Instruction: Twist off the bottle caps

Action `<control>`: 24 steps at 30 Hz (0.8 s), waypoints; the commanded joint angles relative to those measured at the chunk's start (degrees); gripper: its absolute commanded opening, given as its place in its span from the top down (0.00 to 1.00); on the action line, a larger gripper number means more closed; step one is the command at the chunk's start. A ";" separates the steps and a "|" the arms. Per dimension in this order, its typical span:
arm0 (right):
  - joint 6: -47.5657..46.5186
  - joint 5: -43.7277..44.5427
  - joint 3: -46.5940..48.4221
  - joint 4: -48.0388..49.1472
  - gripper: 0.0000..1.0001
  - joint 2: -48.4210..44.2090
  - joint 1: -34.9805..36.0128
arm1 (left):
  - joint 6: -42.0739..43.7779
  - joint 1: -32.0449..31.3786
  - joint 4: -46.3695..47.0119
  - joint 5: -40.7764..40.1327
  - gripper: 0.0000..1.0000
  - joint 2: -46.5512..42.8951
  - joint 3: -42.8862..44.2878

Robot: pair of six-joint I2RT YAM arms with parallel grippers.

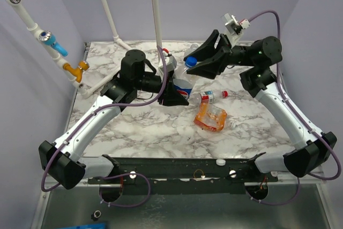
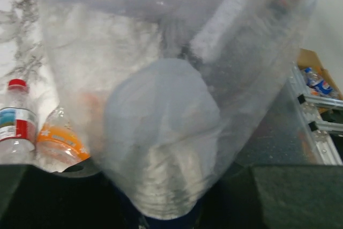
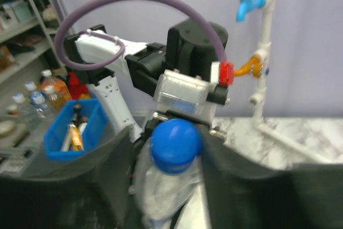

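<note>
Left gripper (image 1: 174,94) is seen just left of the middle of the overhead view, closed tight on the Pepsi bottle (image 1: 183,86), which is held by its body above the bench (image 1: 139,132). In the left wrist view the clear plastic of this bottle fills nearly the whole frame, with the dark fingers (image 2: 48,197) showing along the bottom edge on either side of it.

The right gripper (image 1: 199,64) is placed at the neck end of the same bottle, upper middle of the overhead view. In the right wrist view the blue cap (image 3: 174,144) is seen at lower centre, set on the bottle and lying between the two fingers, which stand close to it on both sides. The cap is not being squeezed.

A red-labelled bottle (image 1: 206,97) is laid on its side on the bench just right of the held bottle, its red cap (image 1: 225,94) on and pointing toward the right of the frame. An orange-labelled bottle (image 1: 210,117), crumpled, is lying just below it. A small white cap (image 1: 234,125) is seen loose on the bench below that, at the front edge.
</note>
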 commanded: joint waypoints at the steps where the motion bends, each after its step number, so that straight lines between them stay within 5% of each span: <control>1: -13.35 6.09 1.04 -19.53 0.35 -2.45 0.69 | -0.09 0.90 2.89 -6.60 0.95 -1.48 1.45; 2: -14.08 9.59 1.41 -21.16 0.21 -2.98 0.71 | 0.78 0.89 2.76 -8.57 0.95 -1.52 1.28; 5: -13.40 17.79 1.11 -21.90 0.01 -4.78 0.72 | 3.25 0.91 2.40 -17.54 0.95 -1.66 0.67; 18: -14.22 44.92 11.73 -40.37 0.00 0.64 3.77 | 16.80 0.29 3.71 -38.52 0.95 -1.55 -2.98; 24: -14.25 45.58 12.79 -39.89 0.20 2.77 4.95 | 18.16 -0.58 3.98 -41.36 0.95 -0.26 -2.73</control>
